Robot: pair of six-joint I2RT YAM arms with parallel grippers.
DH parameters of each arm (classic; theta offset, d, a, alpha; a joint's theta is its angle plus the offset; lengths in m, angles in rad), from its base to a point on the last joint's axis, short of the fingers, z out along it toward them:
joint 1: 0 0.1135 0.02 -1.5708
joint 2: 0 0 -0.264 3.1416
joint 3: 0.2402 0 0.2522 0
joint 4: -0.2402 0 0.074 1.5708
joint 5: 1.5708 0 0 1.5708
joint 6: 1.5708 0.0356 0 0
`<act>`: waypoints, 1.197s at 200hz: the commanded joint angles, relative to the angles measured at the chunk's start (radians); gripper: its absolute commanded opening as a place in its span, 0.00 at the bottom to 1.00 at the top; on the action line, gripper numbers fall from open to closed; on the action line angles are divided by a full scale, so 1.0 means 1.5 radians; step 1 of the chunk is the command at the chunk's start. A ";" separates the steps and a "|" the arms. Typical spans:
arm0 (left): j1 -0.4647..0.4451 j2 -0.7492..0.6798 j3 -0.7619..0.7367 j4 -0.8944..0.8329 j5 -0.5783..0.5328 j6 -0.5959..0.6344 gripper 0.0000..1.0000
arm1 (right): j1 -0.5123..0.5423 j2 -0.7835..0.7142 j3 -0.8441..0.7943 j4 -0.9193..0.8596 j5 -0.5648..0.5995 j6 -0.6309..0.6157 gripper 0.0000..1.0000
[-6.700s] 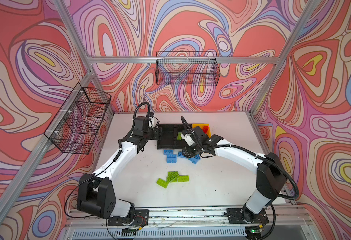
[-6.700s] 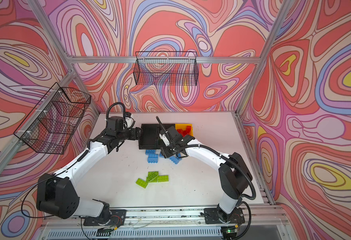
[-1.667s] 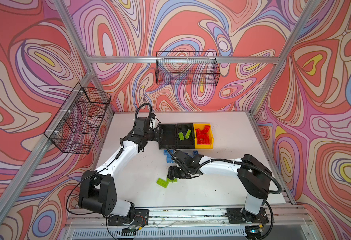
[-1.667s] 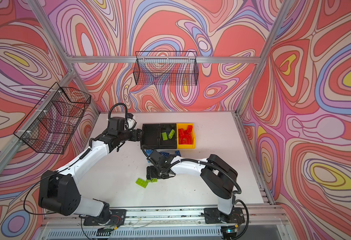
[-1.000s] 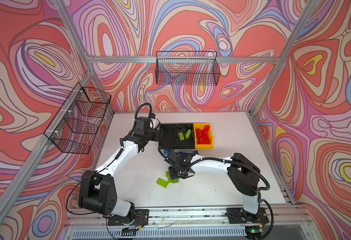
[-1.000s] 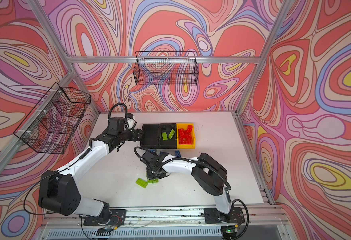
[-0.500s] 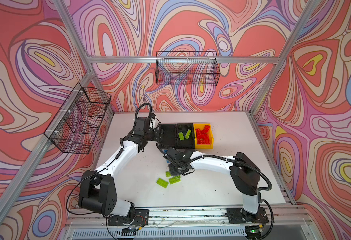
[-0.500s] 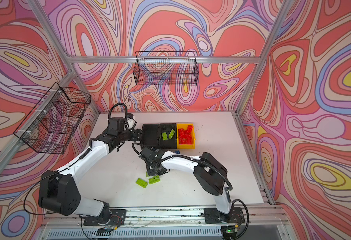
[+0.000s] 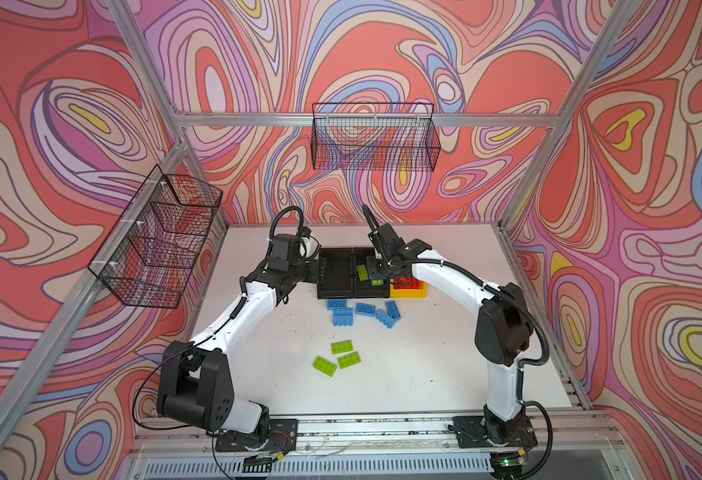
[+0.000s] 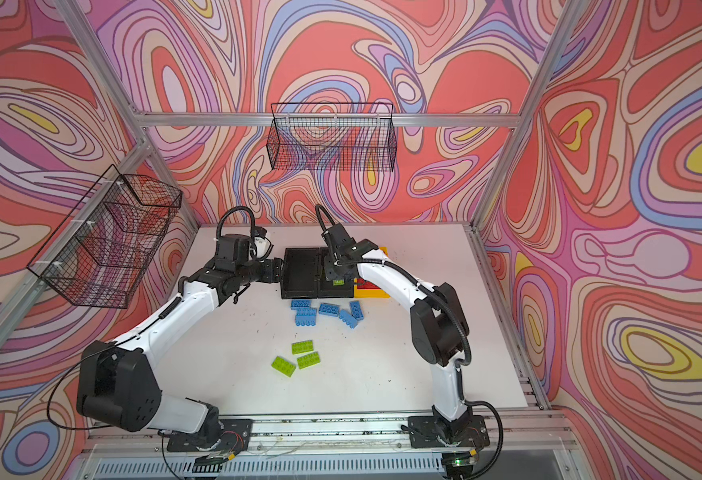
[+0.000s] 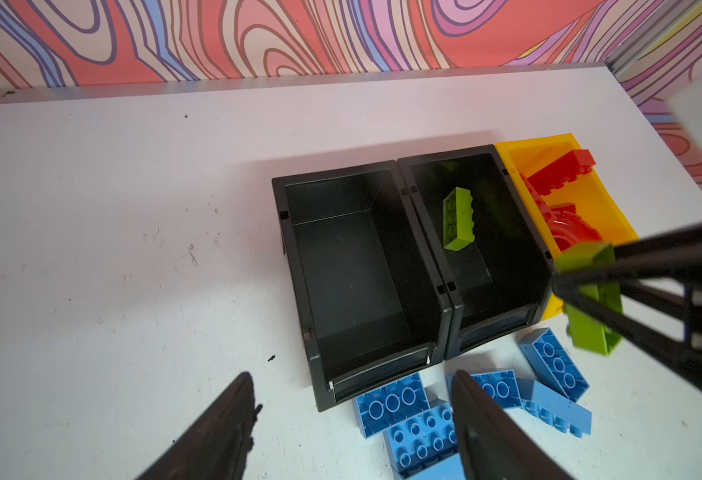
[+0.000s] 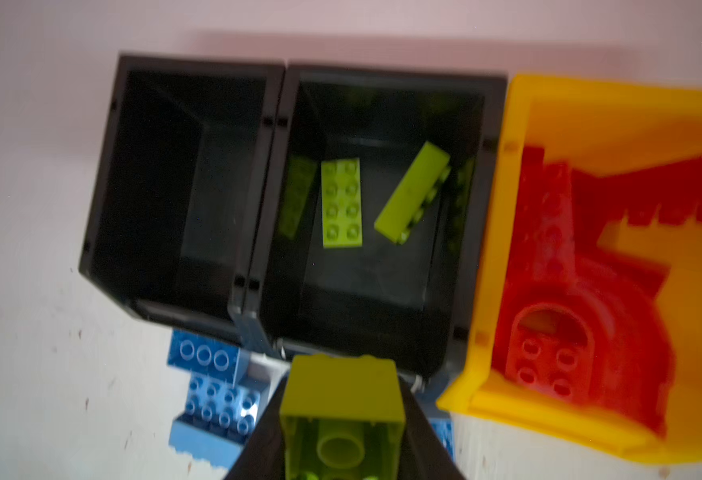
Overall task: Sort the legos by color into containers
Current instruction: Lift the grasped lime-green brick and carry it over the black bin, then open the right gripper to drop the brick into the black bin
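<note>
While the right hand (image 12: 343,419) grips a green lego (image 12: 341,386), two green bricks (image 12: 341,203) (image 12: 411,191) occupy the middle bin (image 12: 386,75).

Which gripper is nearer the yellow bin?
Right. Holding a green brick, the right gripper hangs over the black bin adjoining the yellow bin; the left gripper is beyond both black bins.

Right wrist view smeared throughout; green brick (image 12: 343,386) in right gripper (image 12: 341,415) runs off the frame edge. In both top views the right arm (image 9: 444,275) (image 10: 382,274) hides much of the yellow bin (image 9: 408,292) (image 10: 372,294).
</note>
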 commanded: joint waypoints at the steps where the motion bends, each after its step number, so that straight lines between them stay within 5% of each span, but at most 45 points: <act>1: 0.005 -0.015 0.014 -0.008 -0.006 0.012 0.77 | -0.013 0.074 0.066 -0.012 0.005 -0.054 0.27; 37: 0.005 -0.018 0.015 -0.008 -0.013 0.016 0.77 | -0.029 0.169 0.163 -0.018 -0.010 -0.072 0.27; 98: 0.006 -0.017 0.016 -0.008 -0.007 0.013 0.77 | -0.045 0.185 0.144 0.052 -0.048 -0.066 0.31; 137: 0.006 -0.019 0.015 -0.008 -0.008 0.013 0.77 | -0.045 0.188 0.142 0.056 -0.057 -0.065 0.51; 161: 0.006 -0.020 0.016 -0.008 -0.008 0.013 0.77 | -0.045 0.160 0.129 0.059 -0.062 -0.078 0.63; 200: 0.005 -0.025 0.014 -0.008 -0.012 0.015 0.77 | -0.045 0.079 0.079 0.044 -0.101 -0.160 0.61; 239: 0.006 -0.020 0.015 -0.008 -0.013 0.016 0.77 | -0.030 -0.077 -0.084 0.052 -0.183 -0.270 0.60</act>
